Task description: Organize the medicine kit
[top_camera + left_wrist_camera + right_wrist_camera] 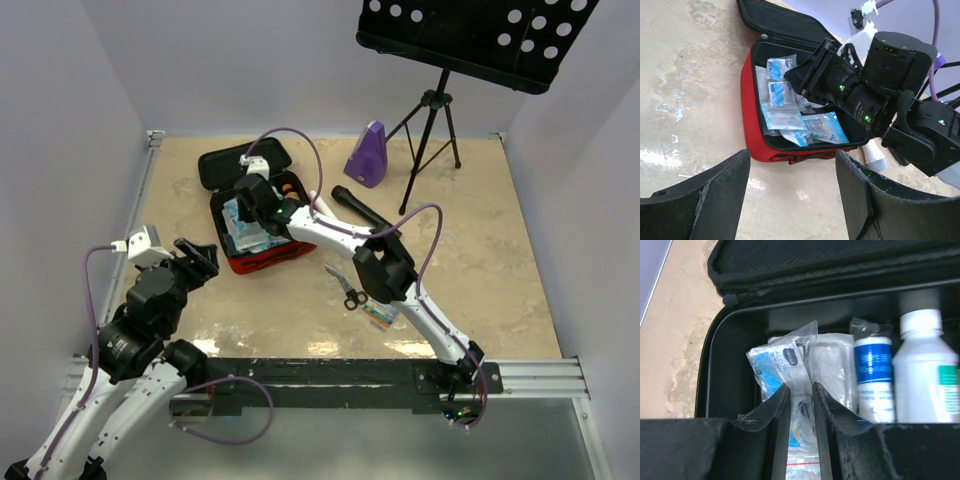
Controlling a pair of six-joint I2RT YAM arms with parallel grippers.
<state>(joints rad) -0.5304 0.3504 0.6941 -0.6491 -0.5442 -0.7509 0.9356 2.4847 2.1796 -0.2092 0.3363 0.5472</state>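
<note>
The medicine kit [262, 264] lies open at the table's middle left, red outside with black lining, lid [225, 165] folded back. It holds blue and white packets [790, 120], a white bottle [925, 375] and a blue-banded roll [872, 375]. My right gripper [258, 205] reaches into the kit [735, 355]. Its jaws [799, 390] are shut on a clear bag of alcohol pads [782, 362]. My left gripper [200, 255] is open and empty [792, 170], over bare table just left of the kit.
Scissors [347, 287] and a small packet [380, 316] lie on the table right of the kit. A black stick-shaped object [358, 205], a purple metronome [367, 155] and a music stand [430, 120] are at the back. A white tube [874, 155] lies beside the kit.
</note>
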